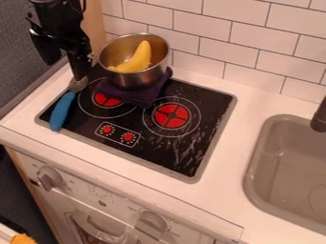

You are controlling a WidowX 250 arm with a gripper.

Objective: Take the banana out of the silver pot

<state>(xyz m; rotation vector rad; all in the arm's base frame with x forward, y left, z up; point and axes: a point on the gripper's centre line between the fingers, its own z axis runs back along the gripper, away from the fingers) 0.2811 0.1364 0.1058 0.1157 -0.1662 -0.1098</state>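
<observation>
1. Camera view, containers: the silver pot (136,80) stands toward 11 o'clock from the middle of the view, on a dark purple cloth (151,94) at the back of the black stove top (213,100). Its mouth faces upward, and inside it is the yellow banana (136,61). One end of the banana points toward 1 o'clock, near the rim; the other lies low in the pot, toward 8 o'clock. The grey sink (253,167) is set into the counter (240,138) around 4 o'clock.

2. Camera view, gripper and banana: the black gripper (64,70) hangs at 10 o'clock from the middle of the view, beside the pot and outside it. Its two fingers are spread, with a gap between them. From the gripper, the banana lies just above 3 o'clock, with the pot's wall between them.

3. Camera view, nearby: a blue-handled utensil (62,111) lies along the stove top's 9 o'clock side, its metal head near one fingertip and its handle pointing toward 7 o'clock.
</observation>
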